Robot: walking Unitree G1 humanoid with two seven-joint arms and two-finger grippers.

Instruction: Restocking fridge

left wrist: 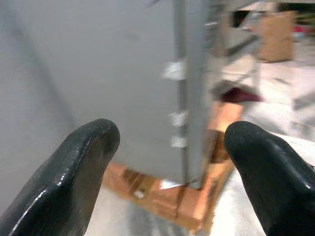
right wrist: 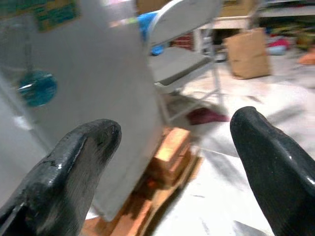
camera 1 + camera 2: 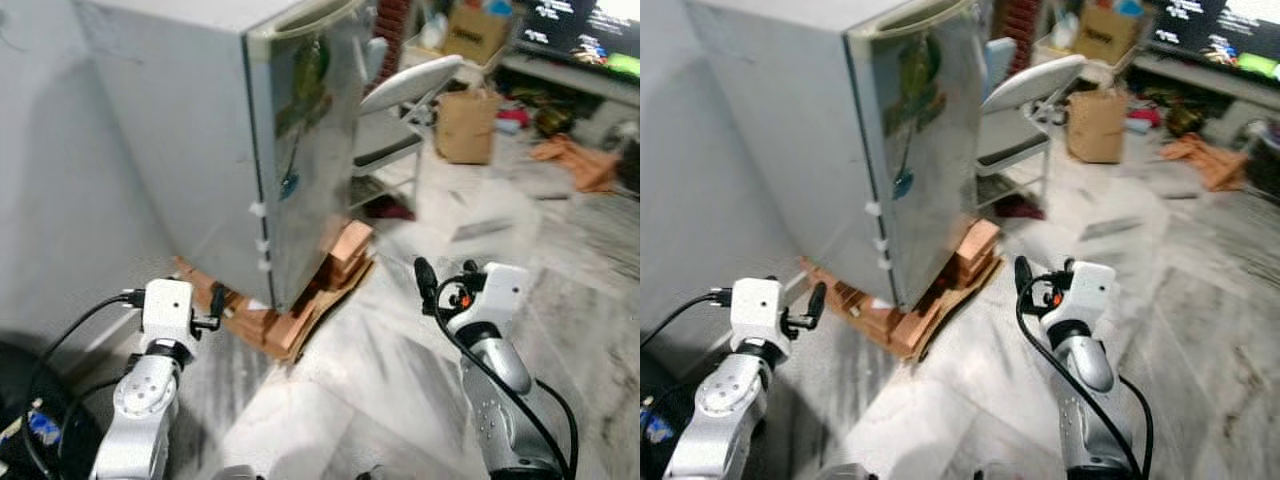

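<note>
Both arms are raised toward the fridge (image 3: 250,140), the left claw (image 1: 170,162) and right claw (image 2: 174,157) spread wide and empty, probably readied for its shut door. It stands just ahead on bricks (image 3: 300,320) (likely as a plinth).

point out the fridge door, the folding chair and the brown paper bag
fridge door (image 3: 315,130), left eye view, middle of its shiny front panel
folding chair (image 3: 410,82), left eye view, on its pale backrest
brown paper bag (image 3: 466,125), left eye view, centre of its front face
</note>
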